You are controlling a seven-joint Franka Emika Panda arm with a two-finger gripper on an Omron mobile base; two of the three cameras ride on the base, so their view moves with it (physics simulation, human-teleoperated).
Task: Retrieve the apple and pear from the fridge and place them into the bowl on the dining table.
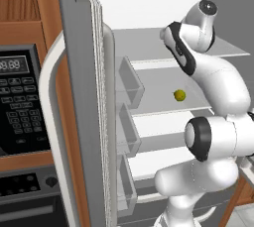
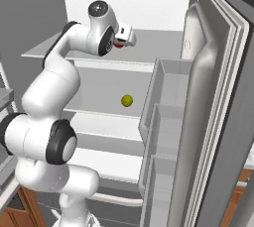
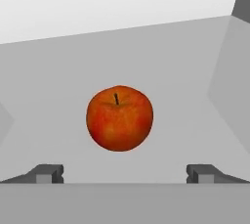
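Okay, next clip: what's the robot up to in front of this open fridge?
The arm is reaching into the open fridge toward the apple on an upper shelf. In the hand view the apple sits centred ahead of the open tool, its fingertips wide apart and not touching the fruit, so nothing is held yet. The pear lies by itself on the shelf below, untouched. Neither fruit has left the fridge so far.

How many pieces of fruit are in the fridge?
2: the apple on the upper shelf facing the open pincer, the pear one shelf lower. The arm may hide others.
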